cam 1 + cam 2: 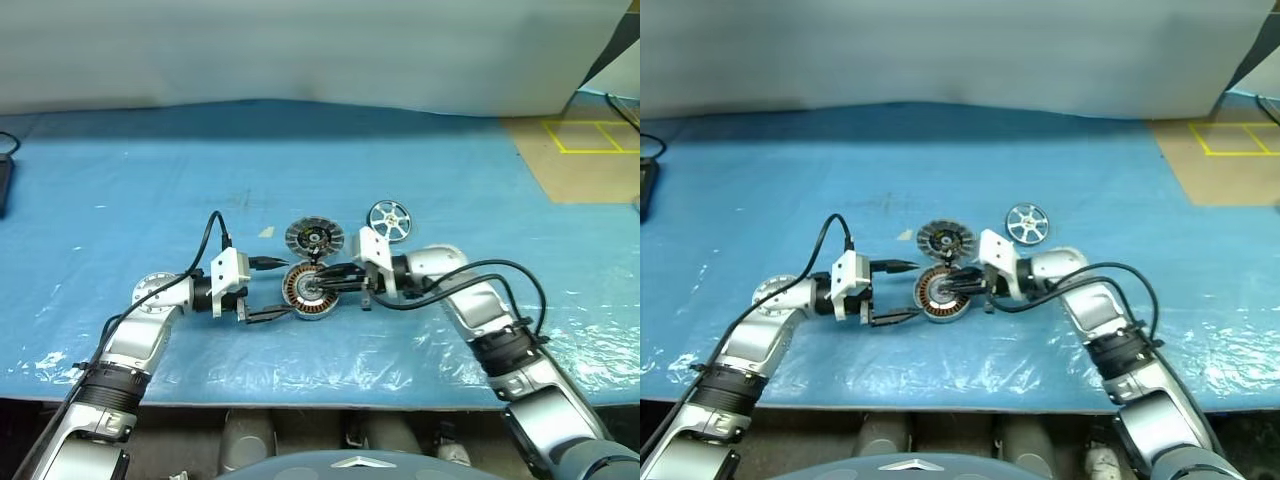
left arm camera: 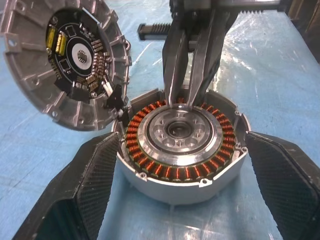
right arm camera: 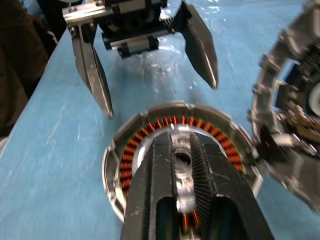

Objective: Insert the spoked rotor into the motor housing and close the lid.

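Observation:
The motor housing [image 1: 306,291], grey with copper windings, lies open on the blue table. Its ribbed lid [image 1: 314,238] stands tilted up at its far side, still joined to it. The spoked rotor [image 1: 388,220], a small silver wheel, lies flat on the table behind my right wrist, apart from both grippers. My left gripper [image 2: 182,137] is open, one finger on each side of the housing [image 2: 180,172]. My right gripper [image 3: 181,142] reaches in from the other side, its two fingers nearly together over the housing's silver hub, with nothing visibly between them.
A blue plastic sheet [image 1: 150,180] covers the table, whose front edge runs just below my forearms. A white backdrop [image 1: 300,50] closes the far side. Brown floor with yellow tape [image 1: 590,135] lies at the far right. A dark object [image 1: 3,180] sits at the left edge.

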